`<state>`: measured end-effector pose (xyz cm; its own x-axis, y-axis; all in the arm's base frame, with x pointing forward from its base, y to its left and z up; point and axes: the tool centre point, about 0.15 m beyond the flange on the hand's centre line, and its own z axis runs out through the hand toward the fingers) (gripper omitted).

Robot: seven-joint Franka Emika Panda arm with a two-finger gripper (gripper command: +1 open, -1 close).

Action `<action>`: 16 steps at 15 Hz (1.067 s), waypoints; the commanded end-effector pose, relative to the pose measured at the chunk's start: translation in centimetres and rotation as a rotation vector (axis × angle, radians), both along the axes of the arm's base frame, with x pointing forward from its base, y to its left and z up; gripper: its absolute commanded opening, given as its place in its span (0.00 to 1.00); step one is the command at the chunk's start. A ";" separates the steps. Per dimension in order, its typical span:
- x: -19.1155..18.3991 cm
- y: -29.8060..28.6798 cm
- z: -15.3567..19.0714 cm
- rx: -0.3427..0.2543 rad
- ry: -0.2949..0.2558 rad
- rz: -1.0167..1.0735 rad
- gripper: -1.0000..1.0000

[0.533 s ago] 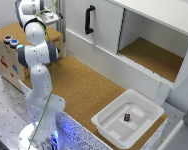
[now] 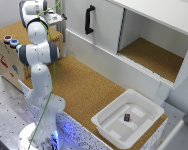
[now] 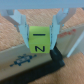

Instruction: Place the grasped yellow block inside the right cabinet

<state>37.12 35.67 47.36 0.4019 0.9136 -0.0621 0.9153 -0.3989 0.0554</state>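
In the wrist view my gripper [image 3: 40, 36] is shut on the yellow block [image 3: 39, 44], a small bright cube with black markings on its face, pinched between both fingers [image 3: 21, 26]. In the exterior view the gripper [image 2: 56, 18] is high at the back on the exterior view's left, above a cardboard box, and the block is too small to make out there. The right cabinet [image 2: 153, 56] is a white compartment with a cork-brown floor and an open mouth, far off on the exterior view's right.
A white door panel with a black handle [image 2: 89, 20] stands between the gripper and the open compartment. A white plastic tub [image 2: 110, 125] holding a tiny dark cube [image 2: 127, 117] sits at the front. The cardboard box [image 2: 8, 57] is beside the arm. Cork mat [image 2: 86, 87] covers the counter.
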 end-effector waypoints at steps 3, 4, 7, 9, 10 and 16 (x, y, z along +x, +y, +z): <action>0.8 -13.6 -2.8 0.069 0.000 -0.341 0.00; 0.6 -15.4 -3.3 0.055 -0.004 -0.393 0.00; 0.1 -19.9 -4.8 0.041 0.001 -0.528 0.00; -0.1 -23.4 -5.3 0.043 0.010 -0.624 0.00; 0.1 -25.1 -5.4 0.038 0.009 -0.668 0.00; 3.2 -36.0 -3.7 0.021 -0.042 -0.852 0.00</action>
